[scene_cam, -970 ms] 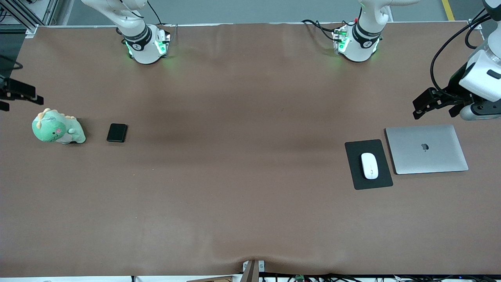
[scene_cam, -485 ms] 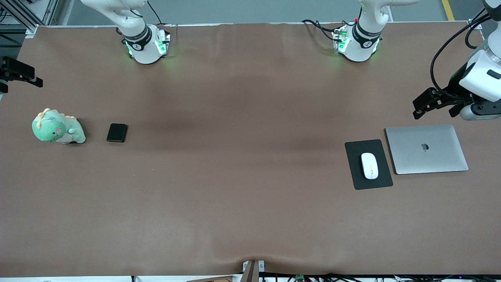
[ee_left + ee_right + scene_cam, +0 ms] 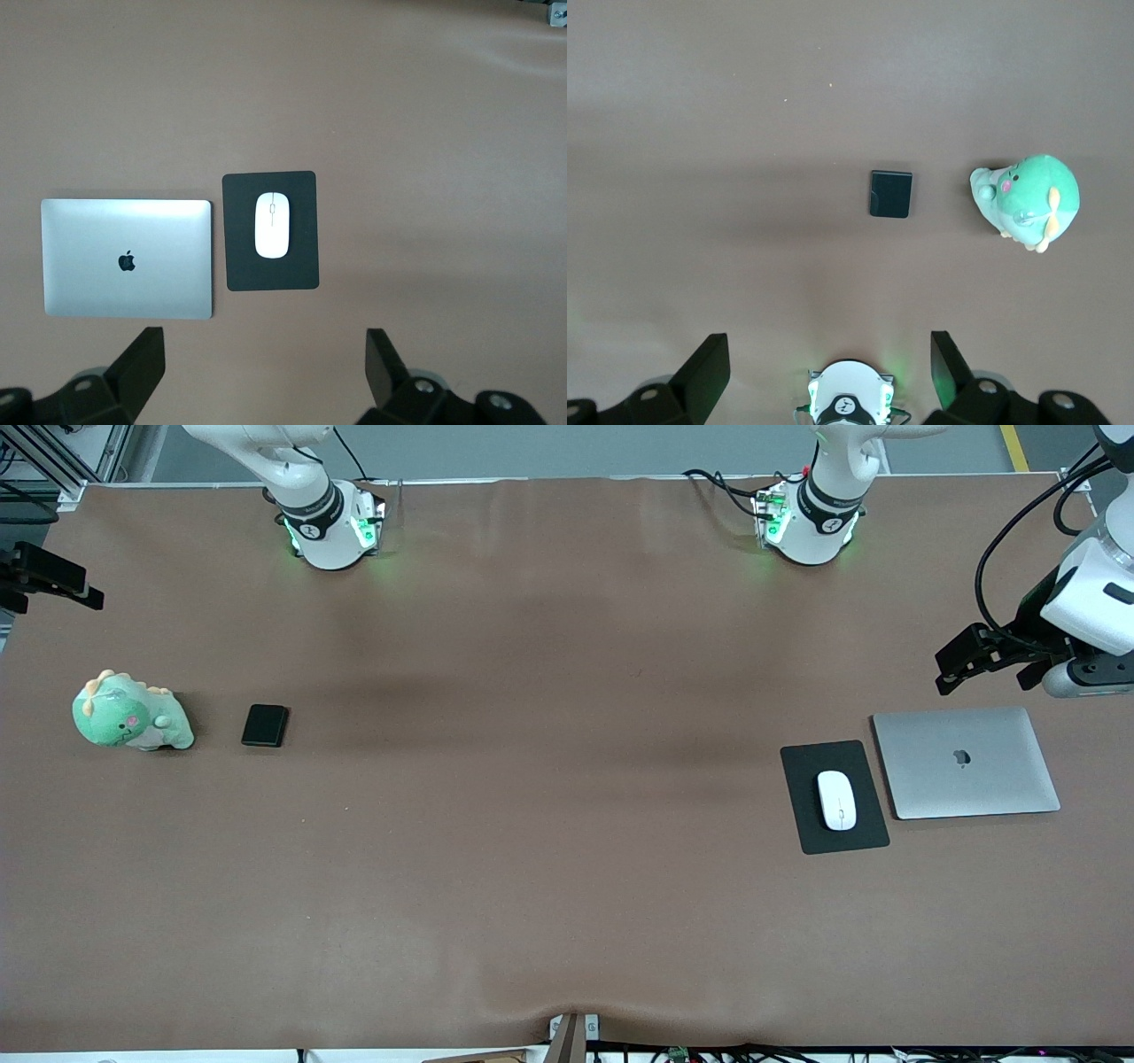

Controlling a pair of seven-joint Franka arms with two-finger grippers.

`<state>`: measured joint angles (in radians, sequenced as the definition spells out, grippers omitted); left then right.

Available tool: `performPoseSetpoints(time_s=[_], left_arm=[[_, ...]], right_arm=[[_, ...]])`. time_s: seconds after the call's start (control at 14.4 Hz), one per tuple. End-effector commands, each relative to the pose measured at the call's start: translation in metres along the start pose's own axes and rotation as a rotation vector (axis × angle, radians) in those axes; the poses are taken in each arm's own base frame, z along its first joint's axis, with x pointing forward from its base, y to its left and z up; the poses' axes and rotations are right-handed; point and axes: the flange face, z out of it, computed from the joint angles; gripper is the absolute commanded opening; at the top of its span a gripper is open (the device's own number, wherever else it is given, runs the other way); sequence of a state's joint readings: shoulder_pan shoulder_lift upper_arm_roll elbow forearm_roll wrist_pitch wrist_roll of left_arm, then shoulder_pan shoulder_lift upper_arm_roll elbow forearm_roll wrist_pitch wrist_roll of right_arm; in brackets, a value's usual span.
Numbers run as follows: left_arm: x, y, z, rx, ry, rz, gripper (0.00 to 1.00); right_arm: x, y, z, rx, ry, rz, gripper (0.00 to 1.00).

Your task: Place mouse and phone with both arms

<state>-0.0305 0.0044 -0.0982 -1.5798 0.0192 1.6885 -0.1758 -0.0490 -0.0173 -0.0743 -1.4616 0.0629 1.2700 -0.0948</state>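
Since a second ago only the right pincer [image 3: 53,583] has risen, spread wide over the bench [image 3: 549,797] edge above the phone [image 3: 265,724], while the left pincer [image 3: 983,657] waits released at the laptop's [image 3: 966,762] 12 o'clock, mouse [image 3: 836,800] on its pad [image 3: 811,828].

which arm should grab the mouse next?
Left. Its open end effector hangs over bare table at its own end, by the silver closed laptop and the white oval mouse on the black mouse pad. The right end effector is at the other end.
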Motion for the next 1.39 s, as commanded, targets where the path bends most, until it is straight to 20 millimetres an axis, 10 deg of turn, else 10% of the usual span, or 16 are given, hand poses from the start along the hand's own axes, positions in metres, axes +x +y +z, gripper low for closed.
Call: performPoseSetpoints(time_s=[0.0,1.32], left_arm=[[-0.006,0.0,-0.01,-0.018,-0.005,0.019,1.0],[-0.004,-0.021,-0.016,-0.001,-0.044,-0.019,1.0]], right_arm=[[-0.009,-0.004,0.0,-0.004,0.014,0.026,1.0],[-0.006,-0.011,-0.003,-0.088,0.037,0.004,1.0]])
